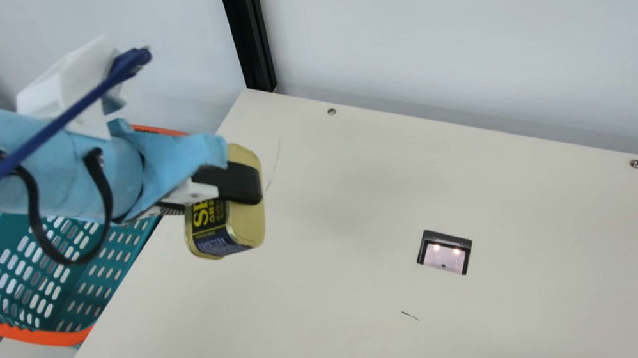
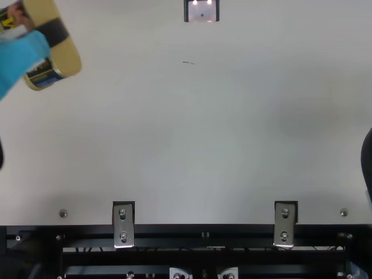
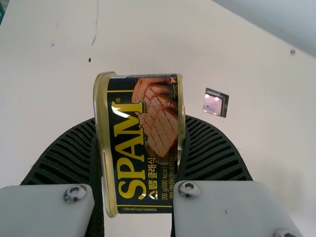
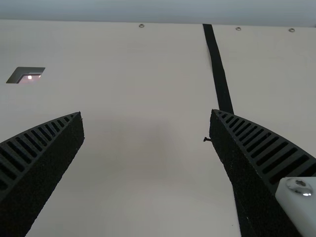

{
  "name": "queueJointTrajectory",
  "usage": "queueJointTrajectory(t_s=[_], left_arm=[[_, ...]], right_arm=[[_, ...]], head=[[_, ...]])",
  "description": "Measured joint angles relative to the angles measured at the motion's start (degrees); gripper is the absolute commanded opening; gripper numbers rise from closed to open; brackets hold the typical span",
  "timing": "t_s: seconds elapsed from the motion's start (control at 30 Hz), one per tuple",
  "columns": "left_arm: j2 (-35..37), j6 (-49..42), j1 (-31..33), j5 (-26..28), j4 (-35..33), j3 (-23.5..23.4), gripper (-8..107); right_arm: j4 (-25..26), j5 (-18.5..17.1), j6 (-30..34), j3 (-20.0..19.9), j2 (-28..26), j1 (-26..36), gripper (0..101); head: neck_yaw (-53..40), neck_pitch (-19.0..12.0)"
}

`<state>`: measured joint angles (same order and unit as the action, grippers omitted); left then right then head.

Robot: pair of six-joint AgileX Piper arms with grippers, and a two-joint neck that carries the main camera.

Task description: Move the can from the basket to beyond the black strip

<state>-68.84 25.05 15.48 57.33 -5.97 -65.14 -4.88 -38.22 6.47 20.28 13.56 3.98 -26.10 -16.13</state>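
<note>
while the cream table (image 1: 346,304) takes up most of the main view, a black frame (image 2: 203,232) runs along one edge of it in the top view. left arm (image 1: 57,164), blue sleeve, comes in from main view's left, partly over the basket (image 1: 20,329). basket is teal w/ orange rim, just beside the table's left side, below table top as seen there. black post (image 1: 249,22) upright at the table's far left corner. black strip (image 4: 219,74) lies on the table, seen in right wrist view, running in from the far edge.

left gripper (image 1: 225,201): pinching the can, one finger on each gold end. right gripper (image 4: 147,116): fingers spread wide, over the table, gap between them.

can (image 1: 211,232): out of the basket, held up over the table near its left side; label faces the left wrist camera. recess (image 1: 445,253) sits between the can's side and the strip's side of the table, two small lights in it. screws (image 1: 332,111) along the far edge. short dark mark (image 1: 410,316) on the table, near the recess.
</note>
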Motion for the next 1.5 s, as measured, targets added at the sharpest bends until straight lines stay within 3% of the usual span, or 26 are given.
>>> queueJointTrajectory(t_s=[0.23,0.5,0.9,1.0,1.5], left_arm=[[-2.23,-4.46,10.91,1.84,8.23,-1.33,10],[-5.15,-13.12,18.81,2.62,10.16,-1.94,10],[-5.86,-14.26,19.16,2.73,9.84,-2.07,10],[-5.86,-14.26,19.16,2.73,9.84,-2.07,10],[-5.86,-14.26,19.16,2.73,9.84,-2.07,10]], right_arm=[[0.0,0.0,0.0,0.0,0.0,0.0,101],[0.0,0.0,0.0,0.0,0.0,0.0,101],[0.0,0.0,0.0,0.0,0.0,0.0,101],[0.0,0.0,0.0,0.0,0.0,0.0,101],[0.0,0.0,0.0,0.0,0.0,0.0,101]], head=[[0.0,0.0],[0.0,0.0],[0.59,0.0],[4.4,0.0],[22.29,6.45]])
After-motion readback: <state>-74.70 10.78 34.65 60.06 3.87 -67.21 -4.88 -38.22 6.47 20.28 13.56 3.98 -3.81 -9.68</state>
